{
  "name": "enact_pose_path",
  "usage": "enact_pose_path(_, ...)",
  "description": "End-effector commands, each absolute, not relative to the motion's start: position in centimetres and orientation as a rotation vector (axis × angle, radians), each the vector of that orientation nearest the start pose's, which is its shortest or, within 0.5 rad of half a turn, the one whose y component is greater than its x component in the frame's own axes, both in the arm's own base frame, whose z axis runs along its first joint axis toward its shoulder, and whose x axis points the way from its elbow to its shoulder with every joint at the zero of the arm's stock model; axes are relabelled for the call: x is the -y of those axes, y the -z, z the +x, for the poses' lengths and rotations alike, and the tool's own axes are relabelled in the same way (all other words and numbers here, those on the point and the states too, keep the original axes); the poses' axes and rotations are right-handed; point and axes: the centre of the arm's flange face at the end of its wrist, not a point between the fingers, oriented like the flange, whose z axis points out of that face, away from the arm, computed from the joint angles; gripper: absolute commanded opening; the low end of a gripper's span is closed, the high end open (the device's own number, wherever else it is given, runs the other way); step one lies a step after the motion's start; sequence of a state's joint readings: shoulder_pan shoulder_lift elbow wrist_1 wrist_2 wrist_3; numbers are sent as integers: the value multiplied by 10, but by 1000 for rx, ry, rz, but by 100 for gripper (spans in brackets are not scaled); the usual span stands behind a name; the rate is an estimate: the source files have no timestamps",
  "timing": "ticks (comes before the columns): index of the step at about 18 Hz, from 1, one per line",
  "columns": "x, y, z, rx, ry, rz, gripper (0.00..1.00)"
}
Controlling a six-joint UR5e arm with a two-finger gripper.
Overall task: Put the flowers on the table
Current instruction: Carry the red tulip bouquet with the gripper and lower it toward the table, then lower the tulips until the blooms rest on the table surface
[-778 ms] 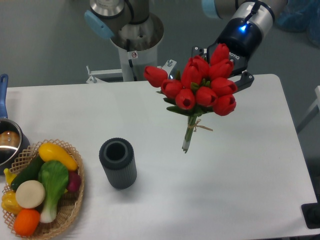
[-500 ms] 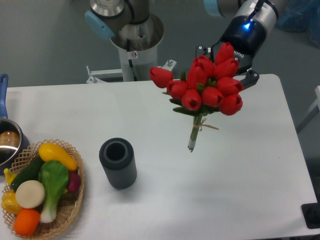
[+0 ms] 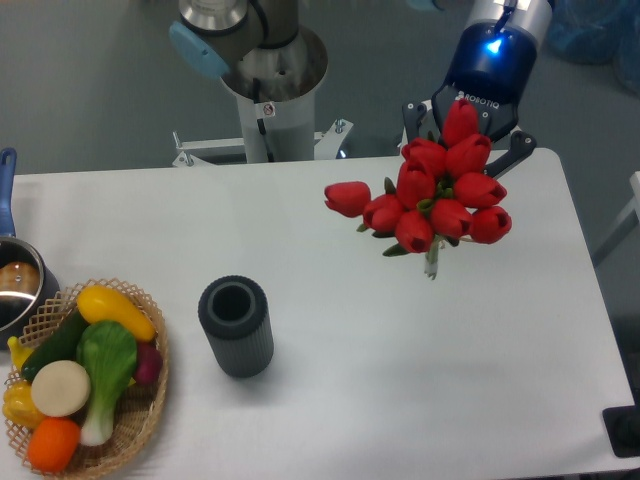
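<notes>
So far the flowers (image 3: 432,195) are only lifted, not set down; the pincer (image 3: 468,128) is clamped on the bunch, holding it above the surface (image 3: 300,220), well right of the grey cup (image 3: 236,326); lowering and release remain.

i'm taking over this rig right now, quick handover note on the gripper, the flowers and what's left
Gripper: at the far right of the table, fingers mostly hidden behind the blooms, apparently shut on the flowers.
Flowers: carried in the air over the right half of the table; the stems point down toward the surface, and their tips are well clear of it.
Nearby: grey ribbed vase stands empty at centre-left; basket of vegetables and a pot sit at the left edge.
Done: bunch is out of the vase and in the grip.
Left: lower it onto open tabletop, release, withdraw.
</notes>
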State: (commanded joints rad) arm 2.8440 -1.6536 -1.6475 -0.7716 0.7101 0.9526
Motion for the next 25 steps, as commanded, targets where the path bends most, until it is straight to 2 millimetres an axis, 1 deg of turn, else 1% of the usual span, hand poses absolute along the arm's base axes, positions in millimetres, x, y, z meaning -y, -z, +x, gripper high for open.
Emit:
enact_pose_path(2, -356, -521, -459, 39, -221, -2173, 21)
enact_pose_path(3, -357, -511, -457, 48, -228, -2206, 21)
enact_pose_path(7, -371, -480, -448, 4, -301, -2362, 21)
enact_pose_path(9, -375, -459, -445, -31, -339, -2454, 23)
enact_pose_path(11, -380, -434, -442, -109, -364, -2542, 23)
enact_pose_path(12, -384, -426, -441, -135, -371, -2575, 23)
enact_pose_path(14, -396, -402, -439, -162, -351, -2634, 23)
enact_pose_path(15, -399, -391, -442, -179, -351, -2665, 23)
enact_pose_path(16, -405, -385, -443, -201, -352, -2687, 23)
enact_pose_path(20, -430, -343, -446, -263, -299, -2754, 24)
enact_pose_path(25, -445, -310, -447, -325, -234, -2776, 24)
